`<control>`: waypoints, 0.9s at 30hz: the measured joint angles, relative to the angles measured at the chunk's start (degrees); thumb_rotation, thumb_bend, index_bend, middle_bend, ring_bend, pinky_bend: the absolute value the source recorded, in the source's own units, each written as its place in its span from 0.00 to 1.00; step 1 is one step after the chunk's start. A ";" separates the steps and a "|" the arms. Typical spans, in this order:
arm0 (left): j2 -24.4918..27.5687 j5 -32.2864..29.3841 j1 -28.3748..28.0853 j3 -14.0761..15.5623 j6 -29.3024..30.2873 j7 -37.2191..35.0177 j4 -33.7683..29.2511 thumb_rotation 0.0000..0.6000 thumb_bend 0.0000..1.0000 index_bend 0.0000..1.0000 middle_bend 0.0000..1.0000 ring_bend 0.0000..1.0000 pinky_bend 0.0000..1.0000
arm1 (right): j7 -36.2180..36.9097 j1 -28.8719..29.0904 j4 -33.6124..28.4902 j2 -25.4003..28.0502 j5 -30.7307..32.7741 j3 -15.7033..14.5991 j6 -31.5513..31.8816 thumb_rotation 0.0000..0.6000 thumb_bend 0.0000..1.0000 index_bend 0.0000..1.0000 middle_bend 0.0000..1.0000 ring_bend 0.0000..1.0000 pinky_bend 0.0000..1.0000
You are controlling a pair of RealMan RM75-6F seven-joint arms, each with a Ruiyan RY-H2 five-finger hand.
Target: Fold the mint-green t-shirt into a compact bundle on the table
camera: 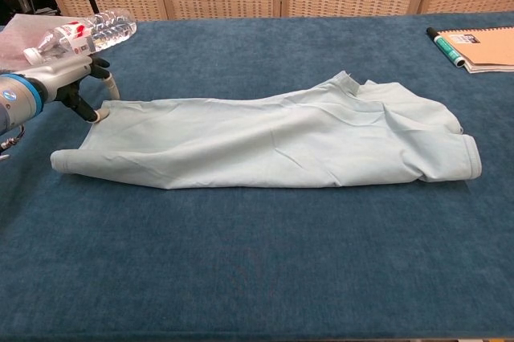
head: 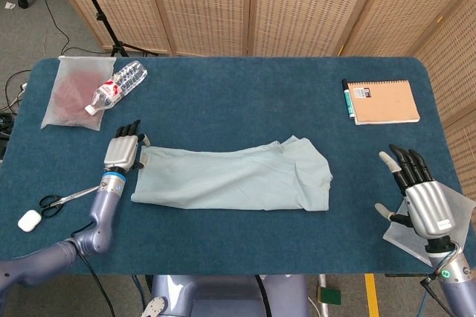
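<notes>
We judge approx half done: t-shirt lies mid-table as a long folded strip, crosswise folds left; our left hand at its left end, fingers apart w/ nothing held, right hand well right, fingers spread, empty.

No lettering can be read (the bottle label is only a blur).

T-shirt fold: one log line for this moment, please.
t-shirt: folded strip, flat | left hand: at its end | right hand: open, away

Bare table beyond t-shirt, bottle far-left, notebook far-right
</notes>
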 measured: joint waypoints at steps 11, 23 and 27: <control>-0.31 -0.93 -0.12 -0.06 -0.26 0.43 0.45 1.00 0.44 0.58 0.00 0.00 0.00 | 0.27 -0.08 -0.07 0.00 -0.11 0.29 -0.12 1.00 0.00 0.00 0.00 0.00 0.00; -0.90 -0.59 -0.28 -0.20 0.03 -0.01 1.26 1.00 0.51 0.64 0.00 0.00 0.00 | 0.47 -0.19 -0.11 0.11 -0.29 0.35 -0.25 1.00 0.00 0.00 0.00 0.00 0.00; -1.31 -0.63 -0.43 -0.38 0.11 -0.07 2.01 1.00 0.53 0.68 0.00 0.00 0.00 | 0.70 -0.22 -0.09 0.14 -0.32 0.39 -0.27 1.00 0.00 0.00 0.00 0.00 0.00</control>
